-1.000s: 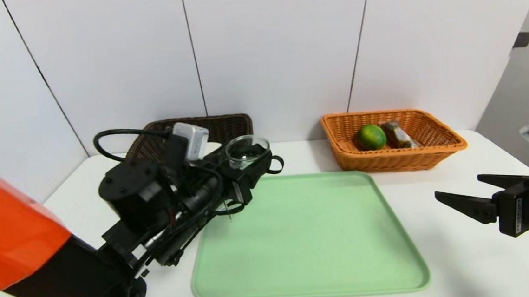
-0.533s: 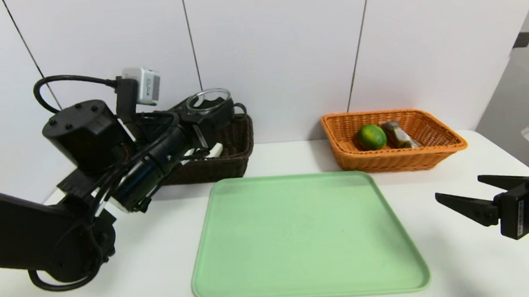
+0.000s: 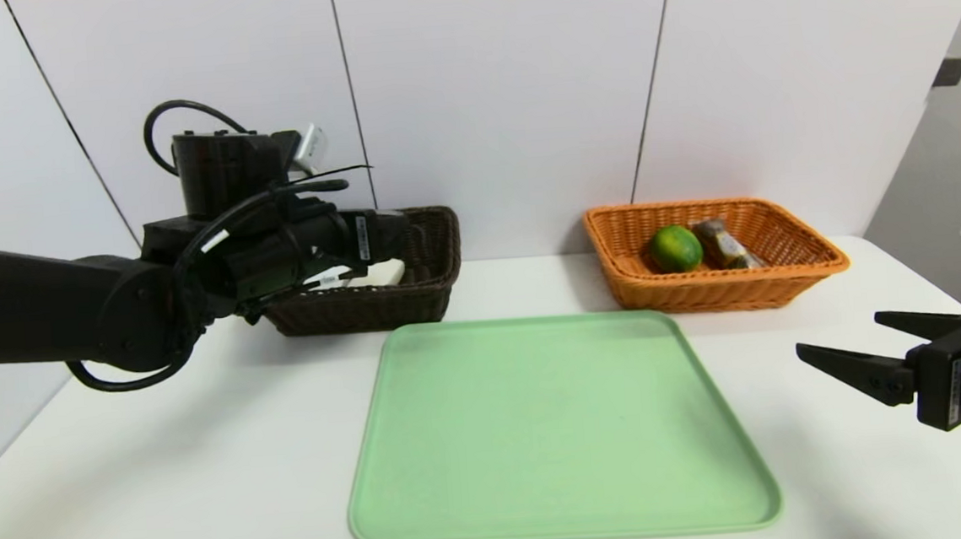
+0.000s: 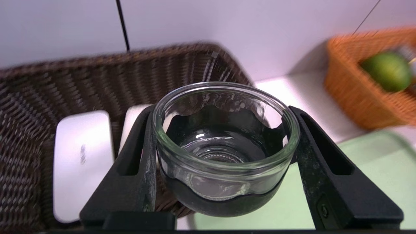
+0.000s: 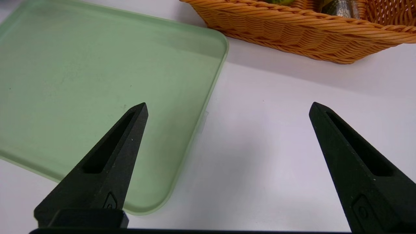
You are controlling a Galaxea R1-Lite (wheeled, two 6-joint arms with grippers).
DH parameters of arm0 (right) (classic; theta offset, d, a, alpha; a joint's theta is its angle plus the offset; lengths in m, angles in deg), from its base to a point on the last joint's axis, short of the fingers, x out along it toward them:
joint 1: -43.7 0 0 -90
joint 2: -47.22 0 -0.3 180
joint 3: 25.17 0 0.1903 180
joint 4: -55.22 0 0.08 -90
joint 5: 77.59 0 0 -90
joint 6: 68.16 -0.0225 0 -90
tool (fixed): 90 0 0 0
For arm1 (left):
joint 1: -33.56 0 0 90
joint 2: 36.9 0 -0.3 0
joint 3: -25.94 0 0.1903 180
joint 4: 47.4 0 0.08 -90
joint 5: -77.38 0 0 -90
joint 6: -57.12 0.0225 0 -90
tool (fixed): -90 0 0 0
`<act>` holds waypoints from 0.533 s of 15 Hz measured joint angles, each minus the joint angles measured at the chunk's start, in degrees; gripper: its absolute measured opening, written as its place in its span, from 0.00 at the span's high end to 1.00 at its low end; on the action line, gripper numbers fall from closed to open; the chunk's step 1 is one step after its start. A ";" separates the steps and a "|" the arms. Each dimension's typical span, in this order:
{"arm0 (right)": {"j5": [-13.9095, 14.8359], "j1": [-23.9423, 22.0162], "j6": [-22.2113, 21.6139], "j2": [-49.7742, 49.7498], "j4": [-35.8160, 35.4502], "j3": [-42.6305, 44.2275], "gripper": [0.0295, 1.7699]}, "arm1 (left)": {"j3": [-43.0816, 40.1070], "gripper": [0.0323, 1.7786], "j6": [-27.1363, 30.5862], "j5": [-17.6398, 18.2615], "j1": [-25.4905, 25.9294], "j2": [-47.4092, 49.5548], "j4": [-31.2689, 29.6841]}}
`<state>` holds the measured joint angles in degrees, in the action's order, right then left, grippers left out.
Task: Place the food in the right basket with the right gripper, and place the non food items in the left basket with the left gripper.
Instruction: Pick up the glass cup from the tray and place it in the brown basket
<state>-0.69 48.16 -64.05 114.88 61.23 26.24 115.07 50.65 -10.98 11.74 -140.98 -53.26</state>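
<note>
- Left gripper (image 4: 224, 156) pinches the glass cup (image 4: 226, 130) over the dark brown basket (image 3: 415, 295) (far left).
- Right gripper (image 5: 227, 110): fingers spread, near right.
- Lime (image 3: 674, 248) lies in the orange basket (image 3: 802, 268).

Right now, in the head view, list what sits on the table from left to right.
Dark brown basket with the left gripper at it → green tray → orange basket holding the lime then the chocolates → right gripper, open, above the table.
</note>
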 joint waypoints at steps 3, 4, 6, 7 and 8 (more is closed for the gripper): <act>-0.07 -0.02 -0.09 -0.32 -0.02 0.22 0.03 | 8.44 0.33 2.12 -1.16 0.02 -3.11 12.53; -0.10 -0.11 -0.15 -0.38 0.00 0.22 0.03 | 11.31 0.33 2.49 -1.46 0.02 -4.51 14.87; -0.07 -0.26 -0.32 -0.40 -0.02 0.22 0.03 | 16.63 0.33 3.36 -1.87 -0.15 -7.61 17.05; 0.00 -0.28 -0.32 -0.40 0.00 0.23 0.03 | 19.10 0.33 4.11 -1.97 -0.26 -9.36 17.44; 0.00 -0.30 -0.37 -0.38 -0.06 0.39 0.03 | 20.69 0.33 4.47 -2.05 -0.39 -10.83 17.53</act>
<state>-0.69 47.85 -64.42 114.50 61.17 26.63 135.75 55.12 -13.02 11.35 -151.81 -35.73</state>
